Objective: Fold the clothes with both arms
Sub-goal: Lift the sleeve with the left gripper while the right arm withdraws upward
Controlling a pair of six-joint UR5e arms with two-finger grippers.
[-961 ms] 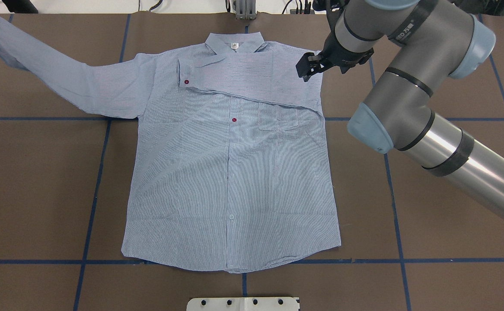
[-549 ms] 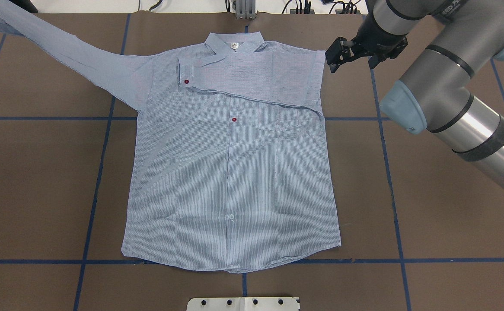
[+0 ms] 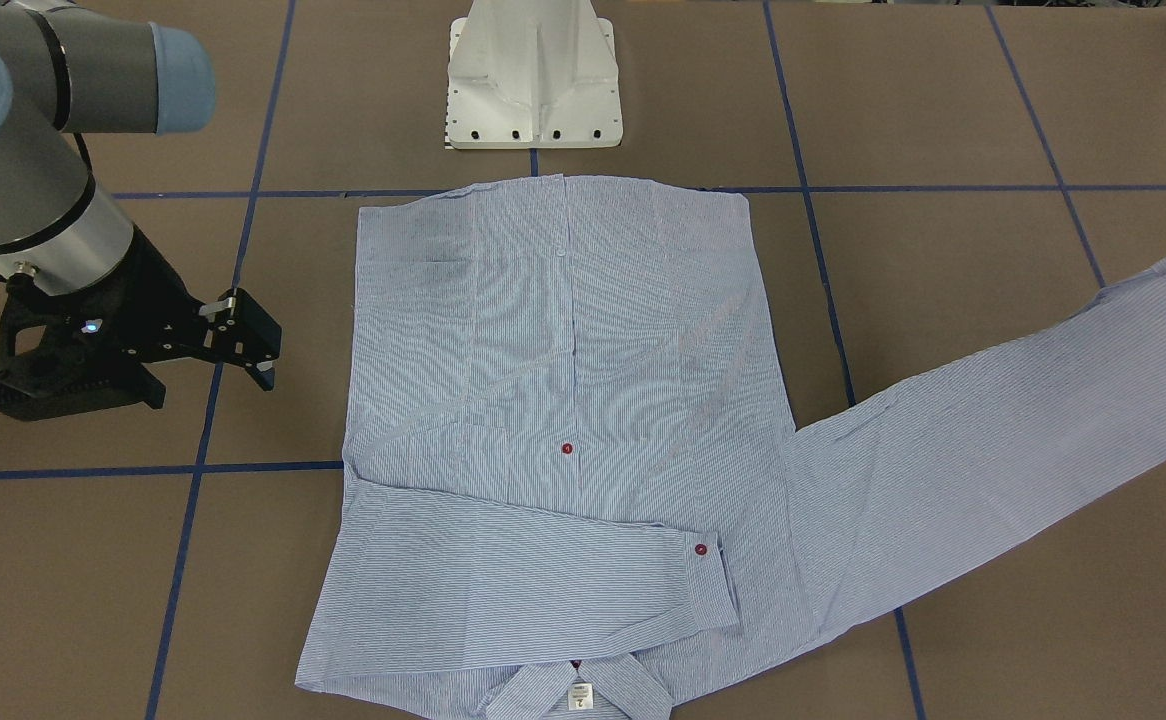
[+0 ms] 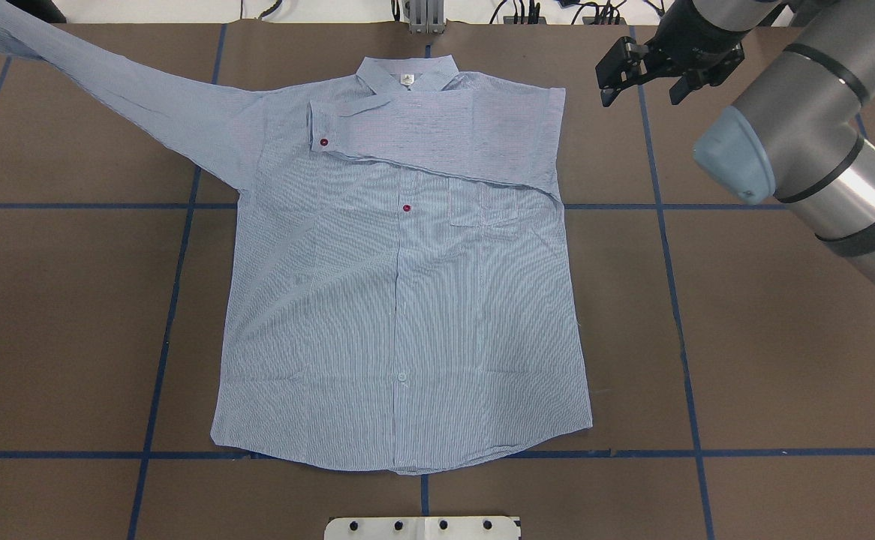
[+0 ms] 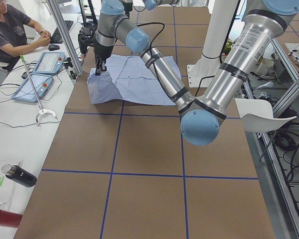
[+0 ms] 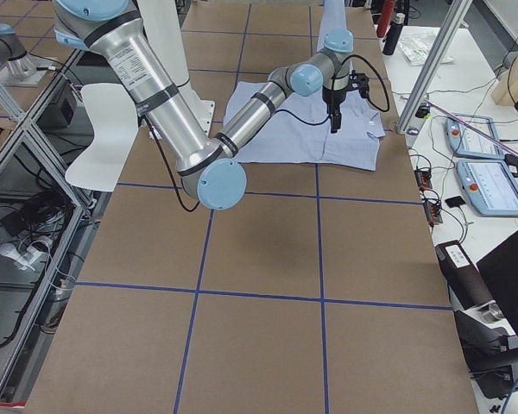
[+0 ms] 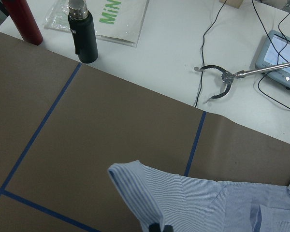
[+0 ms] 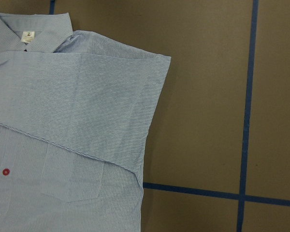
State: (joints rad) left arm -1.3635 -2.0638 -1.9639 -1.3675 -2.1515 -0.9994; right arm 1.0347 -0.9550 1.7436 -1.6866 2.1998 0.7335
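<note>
The shirt (image 4: 400,300) lies flat and front up on the worktop (image 4: 745,337). Its long axis runs from the hem nearest the robot to the collar (image 4: 406,75) pointing away. Its shoulder sits just left of the right pincer (image 4: 638,88), which hangs spread apart and touches nothing. The folded sleeve (image 4: 437,135) crosses the chest. The outstretched sleeve (image 4: 122,90) reaches up to the left pincer (image 7: 160,227), which is clamped on the cloth near its cuff.

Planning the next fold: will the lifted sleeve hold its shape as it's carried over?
Probably floppy: the sleeve drapes with soft creases from the left gripper to the shoulder. Likely light and thin: the shirt lies flat with fine ripples. The cuff curls over near the jaws, so it may land folded.
</note>
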